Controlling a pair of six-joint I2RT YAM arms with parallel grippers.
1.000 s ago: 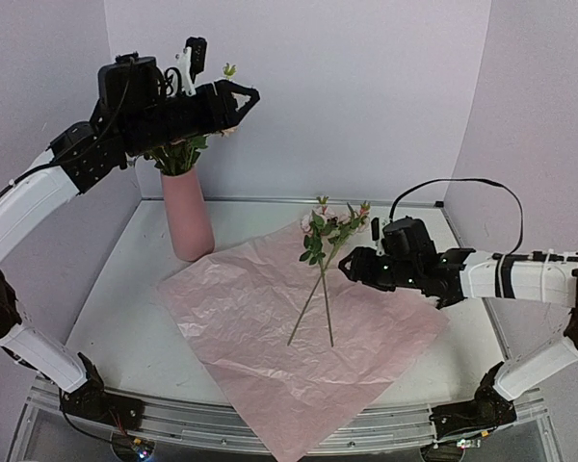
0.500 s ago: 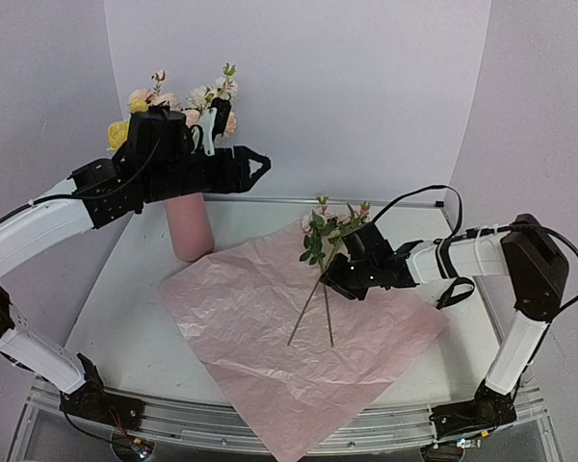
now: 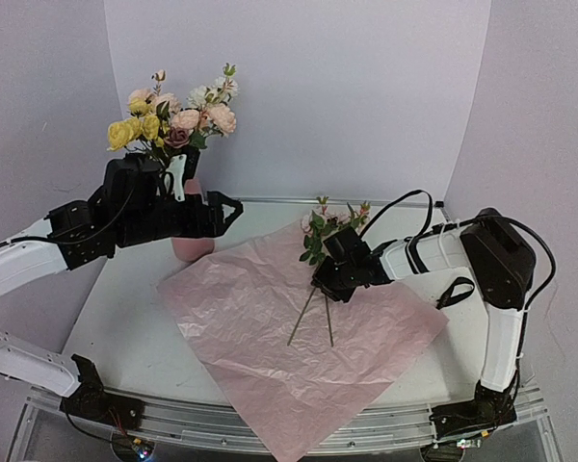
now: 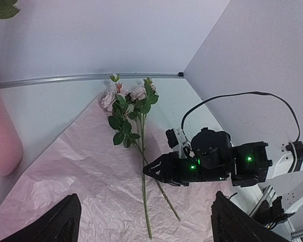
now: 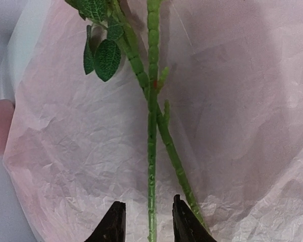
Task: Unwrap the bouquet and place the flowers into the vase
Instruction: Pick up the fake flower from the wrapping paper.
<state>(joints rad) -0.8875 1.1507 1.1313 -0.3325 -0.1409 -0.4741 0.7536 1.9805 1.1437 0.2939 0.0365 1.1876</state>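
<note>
Right pincer (image 5: pixel 148 222) straddled one flower stem (image 5: pixel 151 166), jaws narrowed but not clamped, left pincer (image 4: pixel 144 201) gaped empty; the crossing second stem (image 5: pixel 178 164) could get pinched too or dragged along.

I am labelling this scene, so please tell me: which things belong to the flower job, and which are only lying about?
Job: vase; flowers in it; two loose flowers; right gripper straddling one stem.
Lying about: unwrapped pink paper; black cable.
</note>
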